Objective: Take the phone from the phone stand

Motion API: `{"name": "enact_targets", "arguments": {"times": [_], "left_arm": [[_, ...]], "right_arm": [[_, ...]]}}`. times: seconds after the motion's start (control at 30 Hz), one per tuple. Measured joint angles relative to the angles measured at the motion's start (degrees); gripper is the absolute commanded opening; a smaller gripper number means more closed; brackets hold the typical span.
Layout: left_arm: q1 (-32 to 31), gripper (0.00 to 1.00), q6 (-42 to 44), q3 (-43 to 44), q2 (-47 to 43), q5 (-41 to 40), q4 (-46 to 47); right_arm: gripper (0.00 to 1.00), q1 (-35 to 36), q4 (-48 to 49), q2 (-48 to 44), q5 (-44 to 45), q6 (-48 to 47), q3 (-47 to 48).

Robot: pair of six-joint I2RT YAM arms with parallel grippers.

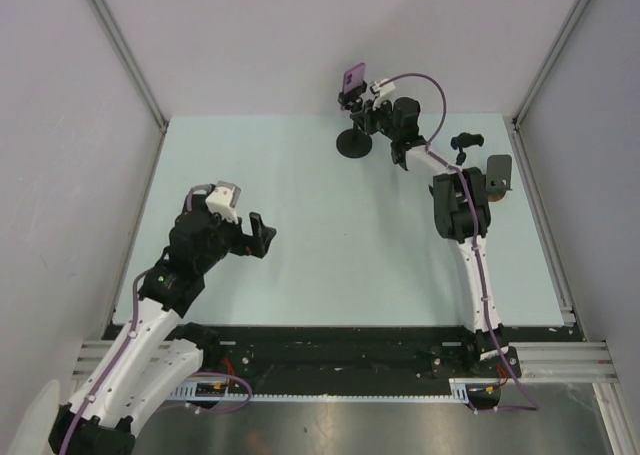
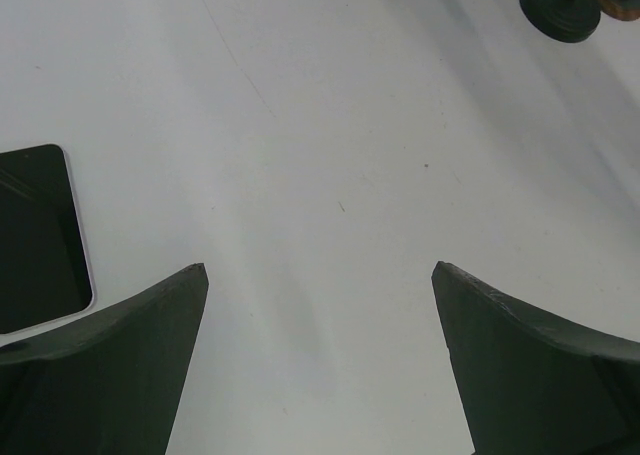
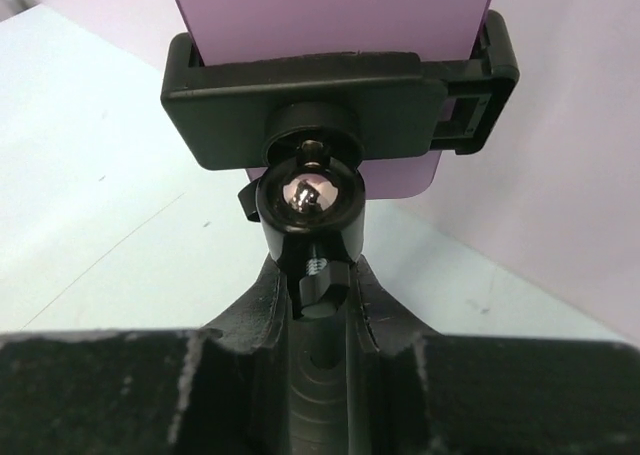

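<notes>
Left claw: the left claw [image 2: 320, 273] is released, its two dark fingers spread wide above the pale blue-green counter [image 1: 330, 235] at the near left, with nothing between them.
Beside it: a flat black slab with a pale rounded edge [image 2: 38, 233] lies on the counter just past the left finger, apart from it.
Middle ground: bare counter runs between the left claw and the black phone stand with a round disc base [image 1: 354, 144], which is well apart from that claw.
Right side: a dark flat plate [image 1: 498, 173] and a small black handle-shaped piece [image 1: 466, 140] sit near the right arm's elbow.
Right claw: the right claw [image 3: 320, 310] is at the far end, clenched around the stand's stem just under the shiny ball joint [image 3: 308, 197].
Phone: the flat purple phone [image 3: 330, 10] is in the stand, raised above the counter.
In the way: the stand's black clamp bracket [image 3: 300, 100] spans the phone's back and hooks both of its side edges.
</notes>
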Motion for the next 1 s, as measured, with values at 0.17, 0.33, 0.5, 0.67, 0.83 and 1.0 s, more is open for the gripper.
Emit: {"name": "enact_targets", "arguments": {"times": [0.17,0.33,0.5,0.67,0.83,1.0], "left_arm": [[0.0,1.0,-0.1,1.0,-0.5,0.9,-0.7],[0.0,1.0,-0.4,4.5,-0.4,1.9,-1.3],[0.0,1.0,-0.4,9.0,-0.1,2.5,-1.1],[0.0,1.0,-0.5,11.9,1.1,2.5,-1.1],[0.0,1.0,-0.5,14.1,3.5,2.7,-1.1],[-0.1,1.0,-0.5,15.2,5.8,4.3,-1.1]], "right_arm": [[0.0,1.2,2.8,-11.8,-3.2,0.6,-18.3],[0.0,5.0,3.9,-24.1,-6.5,0.6,-35.8],[0.0,12.6,1.7,-35.0,-9.9,0.1,-48.9],[0.01,19.6,-0.3,-43.1,-13.1,-1.3,-58.0],[0.11,21.8,-6.4,-49.6,-15.0,-4.5,-62.7],[0.5,21.7,-13.5,-53.8,-14.9,-8.2,-64.0]]}}
